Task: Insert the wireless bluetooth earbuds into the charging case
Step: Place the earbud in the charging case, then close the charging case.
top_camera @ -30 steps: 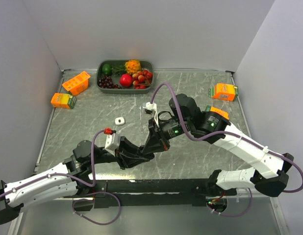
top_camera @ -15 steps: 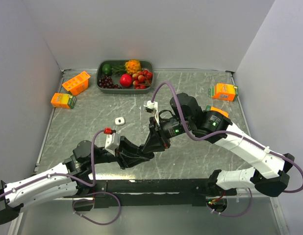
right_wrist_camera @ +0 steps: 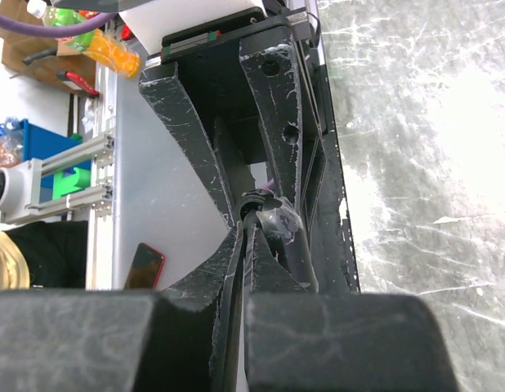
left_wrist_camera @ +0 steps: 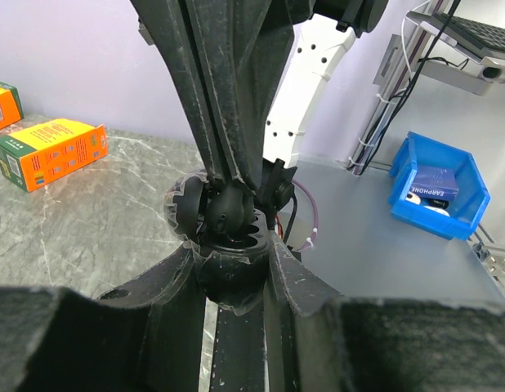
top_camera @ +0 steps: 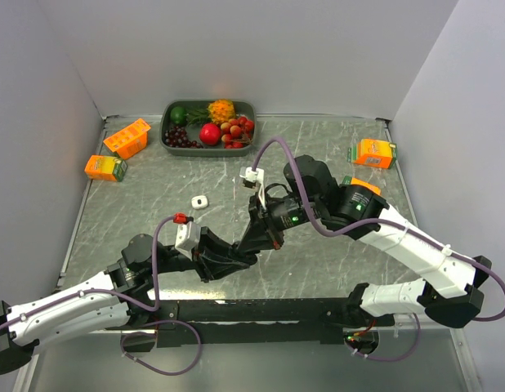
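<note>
Marbled worktop [top_camera: 154,204], centre toward 6 o'clock: my left fingers [left_wrist_camera: 289,286] are clamping the charging case [left_wrist_camera: 232,273]. My right fingers [left_wrist_camera: 207,106], pressed together, are meeting it from 12 o'clock over a black earbud [left_wrist_camera: 228,211]. I am judging that gentle, straight pressure without twisting will seat it best.

I had the charging case [left_wrist_camera: 228,282], black and rounded with its lid swung open to one side, clamped in the left gripper [left_wrist_camera: 232,251]. A glossy black earbud [left_wrist_camera: 230,211] sat at its mouth. A small white square object lay well apart on the table [top_camera: 138,204].
</note>
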Motion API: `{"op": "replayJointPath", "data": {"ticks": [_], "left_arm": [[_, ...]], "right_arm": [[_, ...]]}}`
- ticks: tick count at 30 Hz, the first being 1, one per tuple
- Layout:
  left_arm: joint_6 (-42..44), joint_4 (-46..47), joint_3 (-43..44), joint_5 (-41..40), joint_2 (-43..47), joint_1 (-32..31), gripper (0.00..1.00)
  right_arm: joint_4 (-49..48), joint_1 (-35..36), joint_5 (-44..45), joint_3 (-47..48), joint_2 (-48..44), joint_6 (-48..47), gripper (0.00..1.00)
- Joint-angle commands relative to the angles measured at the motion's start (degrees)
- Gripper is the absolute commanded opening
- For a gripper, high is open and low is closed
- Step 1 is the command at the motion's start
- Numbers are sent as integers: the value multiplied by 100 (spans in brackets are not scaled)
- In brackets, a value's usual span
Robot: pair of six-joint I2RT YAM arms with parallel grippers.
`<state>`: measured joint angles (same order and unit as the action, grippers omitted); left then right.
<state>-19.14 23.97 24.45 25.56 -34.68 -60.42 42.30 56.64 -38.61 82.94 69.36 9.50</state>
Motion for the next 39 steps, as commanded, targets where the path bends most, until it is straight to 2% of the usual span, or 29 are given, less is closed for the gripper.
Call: {"op": "replayJointPath", "data": {"ticks": [1, 8, 16, 26, 28, 29, 32, 39], "left_arm": [[33, 407, 324, 1, 14, -48, 1], [41, 425, 359, 72, -22, -40, 1], [50, 460, 315, 107, -4, -40, 1], [77, 486, 350, 72, 22, -48, 1], [85, 477, 350, 63, 57, -49, 1], [85, 460, 342, 37, 57, -48, 1], [85, 434, 333, 10, 75, -48, 1], [50, 433, 289, -16, 84, -48, 1]], "right_arm": [[225, 118, 231, 232, 16, -141, 0], [498, 295, 407, 434, 130, -352, 0], [489, 304, 108, 504, 156, -308, 0], [683, 339, 371, 609, 315, -370, 1], [718, 374, 416, 636, 332, -370, 8], [709, 365, 451, 671, 332, -361, 18], [683, 365, 521, 706, 297, -326, 30], [612, 365, 548, 768, 192, -255, 41]]}}
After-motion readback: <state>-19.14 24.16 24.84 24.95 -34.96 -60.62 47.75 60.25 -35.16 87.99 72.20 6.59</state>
